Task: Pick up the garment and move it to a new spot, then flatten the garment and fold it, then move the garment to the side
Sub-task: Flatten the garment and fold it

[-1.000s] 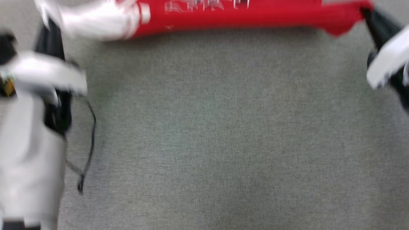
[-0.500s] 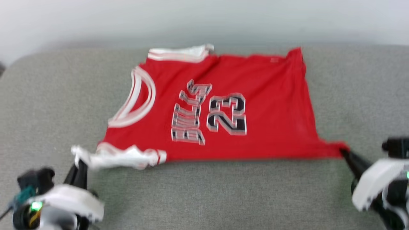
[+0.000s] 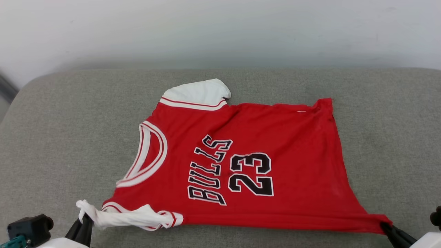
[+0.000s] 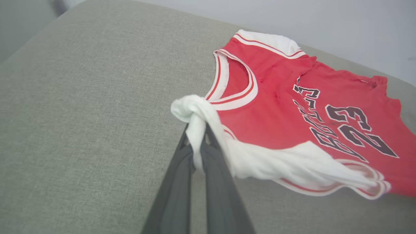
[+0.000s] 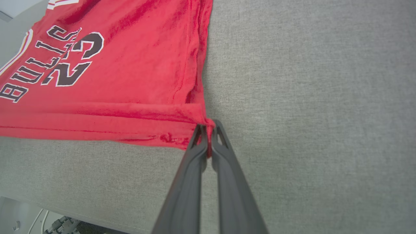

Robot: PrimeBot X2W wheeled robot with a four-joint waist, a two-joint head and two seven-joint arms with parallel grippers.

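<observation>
A big gray cushion (image 3: 51,137) sits in front of a pale wall (image 3: 220,31). The red garment (image 3: 293,155) lies spread out on the cushion, letters facing up. Its neck hole points to the robot's left and its bottom edge to the right. The left gripper (image 3: 84,220) has its fingers pinched tight on the bunched white sleeve (image 3: 131,216) at the near left corner. The right gripper (image 3: 387,228) is pinched tight on the near right corner of the red hem (image 3: 372,220).

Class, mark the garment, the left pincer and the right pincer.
garment (image 3: 293,155), head view, red front panel.
left pincer (image 4: 197,136), left wrist view, between its fingertips.
right pincer (image 5: 208,130), right wrist view, between its fingertips.
</observation>
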